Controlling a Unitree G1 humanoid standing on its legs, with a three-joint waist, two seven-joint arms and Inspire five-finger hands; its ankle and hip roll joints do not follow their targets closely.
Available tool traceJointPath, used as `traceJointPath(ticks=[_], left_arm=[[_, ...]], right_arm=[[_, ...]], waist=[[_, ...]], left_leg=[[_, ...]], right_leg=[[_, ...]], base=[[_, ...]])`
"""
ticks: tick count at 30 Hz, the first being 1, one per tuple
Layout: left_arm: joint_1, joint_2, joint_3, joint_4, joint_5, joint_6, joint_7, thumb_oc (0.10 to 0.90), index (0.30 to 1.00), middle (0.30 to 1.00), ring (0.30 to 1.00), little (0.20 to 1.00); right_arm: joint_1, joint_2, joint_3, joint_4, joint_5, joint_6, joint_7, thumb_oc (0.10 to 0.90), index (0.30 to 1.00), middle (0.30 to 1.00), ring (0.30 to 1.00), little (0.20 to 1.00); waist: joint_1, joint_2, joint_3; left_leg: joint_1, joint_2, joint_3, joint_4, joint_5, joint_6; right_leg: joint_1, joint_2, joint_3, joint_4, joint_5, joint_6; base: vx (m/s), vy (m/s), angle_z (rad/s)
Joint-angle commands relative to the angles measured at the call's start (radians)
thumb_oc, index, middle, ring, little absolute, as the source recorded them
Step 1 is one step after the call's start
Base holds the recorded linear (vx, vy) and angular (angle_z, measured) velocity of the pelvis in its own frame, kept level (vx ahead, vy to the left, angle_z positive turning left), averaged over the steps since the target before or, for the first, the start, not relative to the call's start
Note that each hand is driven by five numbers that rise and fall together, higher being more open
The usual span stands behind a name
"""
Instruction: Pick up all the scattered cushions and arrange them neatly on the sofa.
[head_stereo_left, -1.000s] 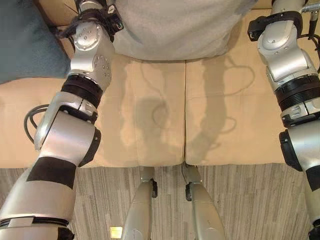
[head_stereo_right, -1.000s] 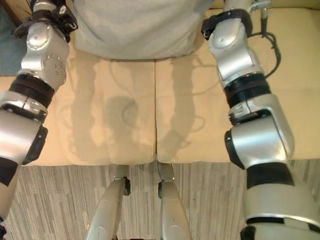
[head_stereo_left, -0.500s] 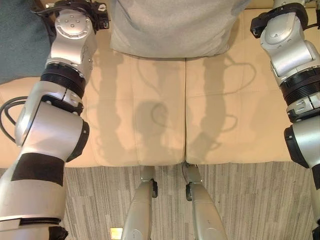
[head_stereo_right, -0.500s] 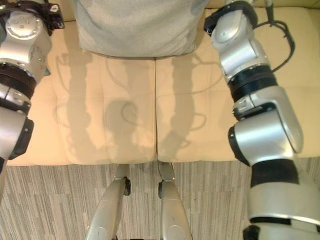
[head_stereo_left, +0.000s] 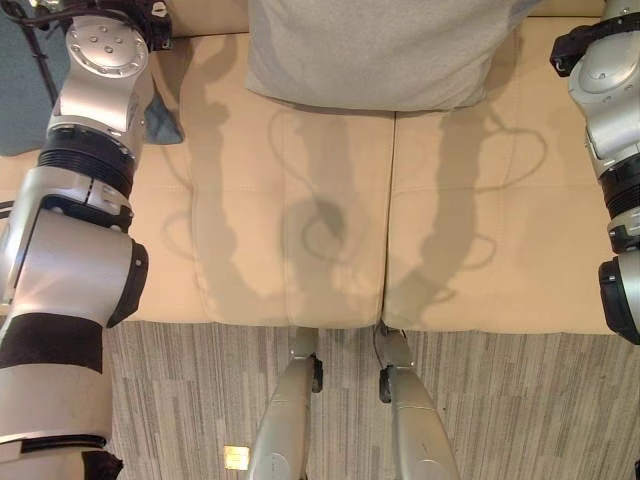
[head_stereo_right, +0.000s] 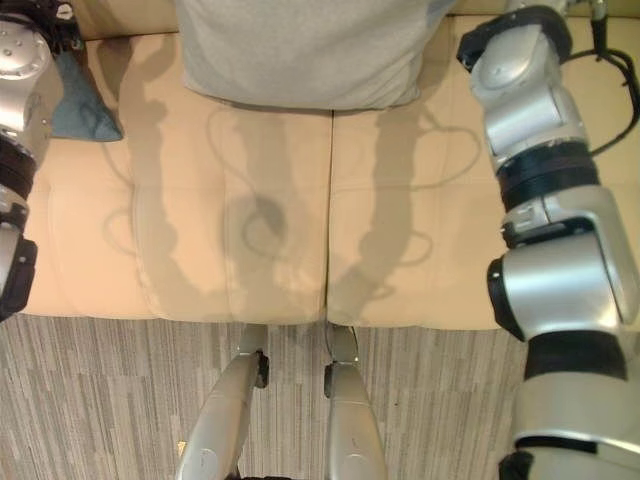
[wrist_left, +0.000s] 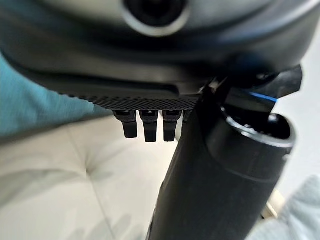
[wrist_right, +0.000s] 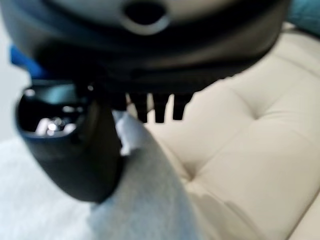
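Beige sofa (head_stereo_left: 300, 220) carrying grey cushion (head_stereo_left: 380, 50), likely soft, light, best pinched at corners; left robot hand (wrist_left: 145, 125) and right robot hand (wrist_right: 160, 107) both released.

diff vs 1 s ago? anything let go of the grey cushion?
Both arms have spread outward, away from the grey cushion: the left arm now sits by the teal cushion, the right arm at the far side. Part of the shift is the camera moving. Left hand and right hand show open fingers; the right is beside the grey cushion. An actual release can be confirmed. The grey cushion stays on the sofa.
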Motion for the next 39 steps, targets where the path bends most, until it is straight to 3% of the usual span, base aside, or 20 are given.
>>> traceJointPath(ticks=[1, 7, 13, 17, 22, 26, 28, 34, 38, 39], left_arm=[[0.075, 0.07, 0.038, -0.034, 0.025, -0.09, 0.052, 0.8, 0.9, 0.9, 0.9, 0.9], [0.191, 0.083, 0.055, -0.089, 0.022, -0.101, 0.007, 0.8, 0.9, 0.9, 0.9, 0.9], [0.272, 0.059, 0.069, -0.132, -0.017, -0.117, -0.029, 0.8, 0.9, 0.9, 0.9, 0.9], [0.43, 0.057, 0.101, -0.168, -0.008, -0.118, -0.096, 0.8, 0.9, 0.9, 0.9, 0.9], [0.765, -0.01, 0.293, -0.281, -0.105, -0.131, -0.152, 0.8, 0.9, 0.9, 0.9, 0.9], [1.031, -0.121, 0.418, -0.299, -0.124, -0.116, -0.217, 0.8, 0.9, 0.9, 0.9, 0.9], [1.238, -0.188, 0.444, -0.241, -0.008, -0.095, -0.246, 0.8, 0.9, 0.9, 0.9, 0.9], [1.474, -0.243, 0.476, -0.155, 0.106, -0.058, -0.292, 0.8, 0.9, 0.9, 0.9, 0.9], [1.579, -0.281, 0.506, 0.021, 0.263, -0.021, -0.277, 0.8, 0.9, 0.9, 0.9, 0.9], [1.622, -0.302, 0.491, 0.1, 0.367, 0.006, -0.279, 0.8, 0.9, 0.9, 0.9, 0.9]], right_arm=[[0.093, -0.145, -0.046, -0.074, -0.023, -0.068, -0.121, 0.8, 0.9, 0.9, 0.9, 0.9], [0.204, -0.179, -0.179, -0.09, 0.108, -0.129, -0.108, 0.8, 0.9, 0.9, 0.9, 0.9], [0.232, -0.173, -0.237, -0.097, 0.246, -0.191, -0.09, 0.8, 0.9, 0.9, 0.9, 0.9], [0.322, -0.201, -0.281, -0.116, 0.345, -0.243, 0.0, 0.8, 0.9, 0.9, 0.9, 0.9], [0.58, -0.211, -0.431, -0.178, 0.411, -0.289, 0.062, 0.8, 0.9, 0.9, 0.9, 0.9], [0.843, -0.17, -0.542, -0.18, 0.352, -0.266, 0.097, 0.8, 0.9, 0.9, 0.9, 0.9], [1.072, -0.093, -0.613, -0.157, 0.288, -0.231, 0.141, 0.8, 0.9, 0.9, 0.9, 0.9], [1.305, -0.049, -0.671, -0.106, 0.21, -0.174, 0.21, 0.8, 0.9, 0.9, 0.9, 0.9], [1.41, -0.001, -0.64, 0.015, 0.186, -0.132, 0.315, 0.8, 0.9, 0.9, 0.9, 0.9], [1.458, 0.01, -0.638, 0.093, 0.115, -0.109, 0.311, 0.8, 0.9, 0.9, 0.9, 0.9]], waist=[[-0.013, 0.024, -0.168], [-0.01, 0.03, -0.174], [-0.008, 0.026, -0.174], [-0.01, 0.013, -0.178], [-0.018, -0.006, -0.188], [-0.028, -0.024, -0.203], [-0.034, -0.033, -0.216], [-0.031, -0.044, -0.244], [-0.02, -0.058, -0.31], [-0.016, -0.058, -0.338]], left_leg=[[0.038, -0.015, 0.009, 0.0, -0.141, -0.093], [0.055, -0.011, 0.006, 0.0, -0.146, -0.088], [0.062, -0.006, 0.004, 0.0, -0.147, -0.089], [0.076, -0.001, 0.008, 0.0, -0.152, -0.089], [0.113, 0.008, 0.011, 0.0, -0.164, -0.086], [0.166, 0.018, 0.015, 0.0, -0.18, -0.079], [0.262, 0.027, 0.022, 0.0, -0.214, -0.061], [0.392, 0.039, 0.027, 0.061, -0.263, -0.035], [0.49, 0.053, 0.025, 0.078, -0.283, -0.042], [0.529, 0.063, 0.019, 0.08, -0.279, -0.05]], right_leg=[[0.03, -0.049, -0.009, 0.002, -0.116, 0.122], [0.045, -0.05, -0.005, 0.002, -0.123, 0.121], [0.055, -0.048, -0.009, 0.002, -0.126, 0.118], [0.068, -0.049, -0.01, 0.002, -0.129, 0.114], [0.105, -0.044, -0.01, 0.002, -0.141, 0.106], [0.157, -0.043, -0.015, 0.004, -0.158, 0.101], [0.238, -0.043, -0.021, 0.025, -0.193, 0.098], [0.346, -0.049, -0.025, 0.105, -0.249, 0.078], [0.444, -0.04, -0.045, 0.128, -0.286, 0.064], [0.49, -0.032, -0.061, 0.132, -0.307, 0.054]], base=[[0.0, -0.021, 0.03], [0.0, -0.006, 0.03], [0.0, -0.012, 0.0], [0.0, -0.009, 0.0], [0.01, -0.038, 0.01], [0.04, -0.048, 0.03], [0.1, -0.058, -0.03], [0.07, -0.054, -0.04], [0.07, -0.159, 0.0], [0.06, -0.167, -0.01]])
